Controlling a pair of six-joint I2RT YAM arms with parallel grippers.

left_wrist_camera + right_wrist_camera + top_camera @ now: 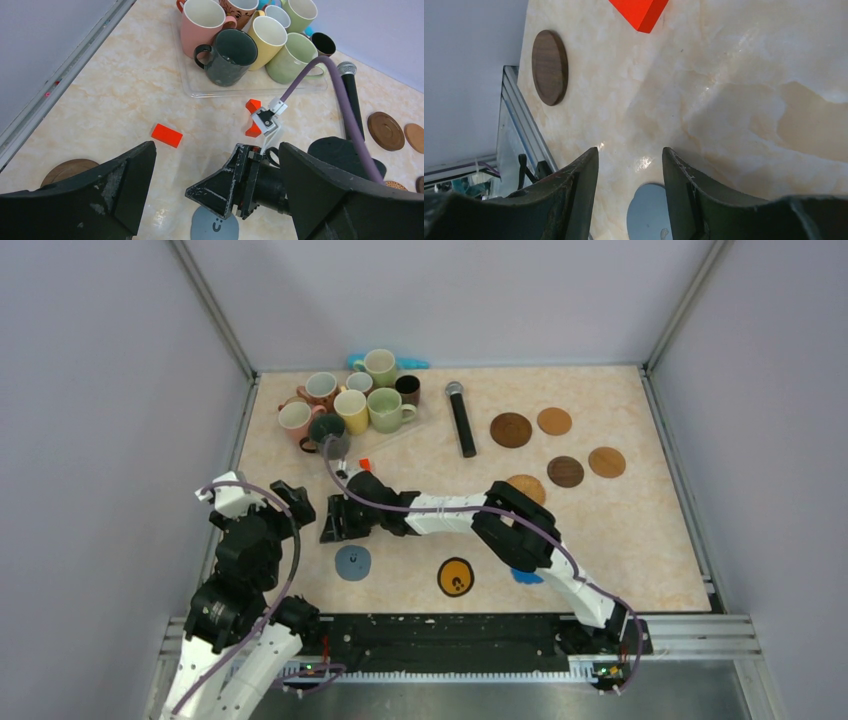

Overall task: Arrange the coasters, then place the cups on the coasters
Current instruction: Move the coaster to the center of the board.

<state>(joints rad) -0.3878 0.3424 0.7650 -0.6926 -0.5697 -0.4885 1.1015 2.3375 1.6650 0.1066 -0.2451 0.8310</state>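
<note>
Here the grey-blue coaster (352, 562) lay flat on the table (630, 530), just on the near side of our right gripper (629, 155). Its jaws stood partly apart and, we thought, held nothing.

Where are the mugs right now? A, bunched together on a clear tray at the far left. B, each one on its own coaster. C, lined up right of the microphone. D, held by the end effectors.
A: the mugs sit bunched on a clear tray in the far-left corner.
</note>
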